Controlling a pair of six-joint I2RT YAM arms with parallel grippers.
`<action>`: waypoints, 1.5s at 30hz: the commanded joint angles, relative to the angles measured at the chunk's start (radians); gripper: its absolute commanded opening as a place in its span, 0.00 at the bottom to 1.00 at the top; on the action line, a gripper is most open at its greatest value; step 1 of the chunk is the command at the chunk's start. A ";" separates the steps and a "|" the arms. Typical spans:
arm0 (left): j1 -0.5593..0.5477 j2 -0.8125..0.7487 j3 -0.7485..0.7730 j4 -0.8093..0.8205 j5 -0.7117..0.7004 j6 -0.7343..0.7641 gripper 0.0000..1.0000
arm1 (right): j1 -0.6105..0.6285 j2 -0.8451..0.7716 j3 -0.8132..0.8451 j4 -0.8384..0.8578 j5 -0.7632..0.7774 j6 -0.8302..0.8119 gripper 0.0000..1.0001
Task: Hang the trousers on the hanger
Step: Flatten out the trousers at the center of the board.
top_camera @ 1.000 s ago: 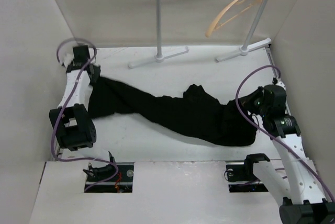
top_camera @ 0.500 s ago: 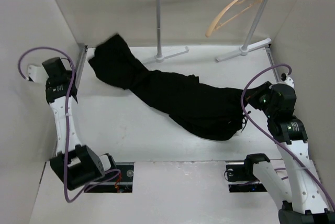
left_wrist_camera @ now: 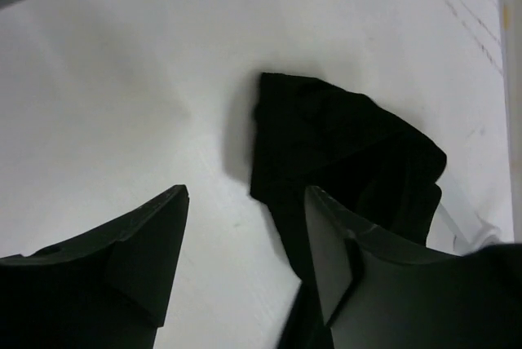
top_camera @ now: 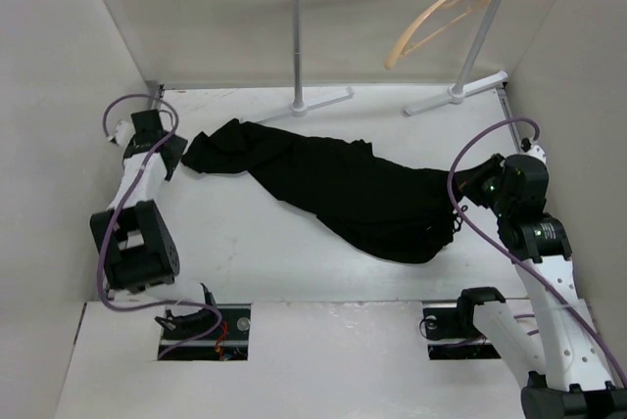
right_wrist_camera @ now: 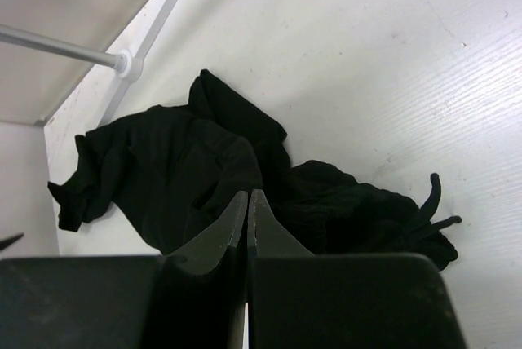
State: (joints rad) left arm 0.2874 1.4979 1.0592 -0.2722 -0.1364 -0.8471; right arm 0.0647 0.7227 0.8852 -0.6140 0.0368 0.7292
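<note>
The black trousers (top_camera: 338, 189) lie stretched across the table from back left to front right. The light tan hanger (top_camera: 437, 20) hangs by its hook on the white rail at the back right, far from both arms. My left gripper (top_camera: 173, 157) sits at the trousers' left end. In the left wrist view it (left_wrist_camera: 246, 202) is open with bare table between its fingers, and the cloth (left_wrist_camera: 342, 149) lies just ahead and beside the right finger. My right gripper (top_camera: 460, 199) is at the crumpled right end. In the right wrist view it (right_wrist_camera: 247, 196) is shut, the trousers' waist end between its fingers, the rest (right_wrist_camera: 163, 161) beyond them.
The white rail stand (top_camera: 297, 37) rises at the back, its feet (top_camera: 294, 106) resting on the table; its post base (right_wrist_camera: 130, 59) shows in the right wrist view. Beige walls (top_camera: 59, 76) close in left, right and behind. A drawstring (right_wrist_camera: 432, 202) trails from the waist.
The left arm swung out and back, throwing the trousers' left end toward the back left; its jaws have opened and that end now lies loose on the table. The right arm barely moved.
</note>
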 commanded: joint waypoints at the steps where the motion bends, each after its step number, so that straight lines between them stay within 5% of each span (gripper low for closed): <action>1: -0.075 0.146 0.123 0.039 -0.003 0.137 0.59 | -0.004 -0.005 -0.006 0.036 -0.003 -0.013 0.04; 14: -0.172 0.347 0.237 0.031 -0.132 0.308 0.51 | -0.004 -0.011 -0.071 0.025 -0.015 0.010 0.05; 20: -0.187 0.346 0.280 0.019 -0.224 0.347 0.10 | -0.013 0.003 -0.072 0.028 -0.006 -0.002 0.04; 26: -0.031 0.307 0.422 -0.021 -0.187 0.133 0.04 | -0.151 0.036 -0.075 0.016 0.020 -0.005 0.02; 30: 0.025 0.424 0.681 -0.127 -0.167 0.011 0.03 | -0.208 0.220 0.015 0.111 0.017 0.002 0.02; 33: 0.026 0.433 0.734 -0.072 -0.161 -0.076 0.03 | -0.188 0.351 0.113 0.210 0.049 0.029 0.01; 39: 0.022 0.334 0.766 -0.027 -0.089 -0.144 0.04 | -0.188 0.437 0.306 0.249 0.064 0.024 0.01; 45: 0.025 -0.066 0.416 0.054 -0.049 -0.236 0.06 | -0.083 0.122 0.296 0.133 0.075 0.022 0.02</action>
State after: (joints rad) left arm 0.3000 1.6955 1.5761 -0.2863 -0.1856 -1.0042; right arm -0.0681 1.0245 1.1324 -0.4797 0.0757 0.7517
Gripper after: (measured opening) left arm 0.062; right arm 0.022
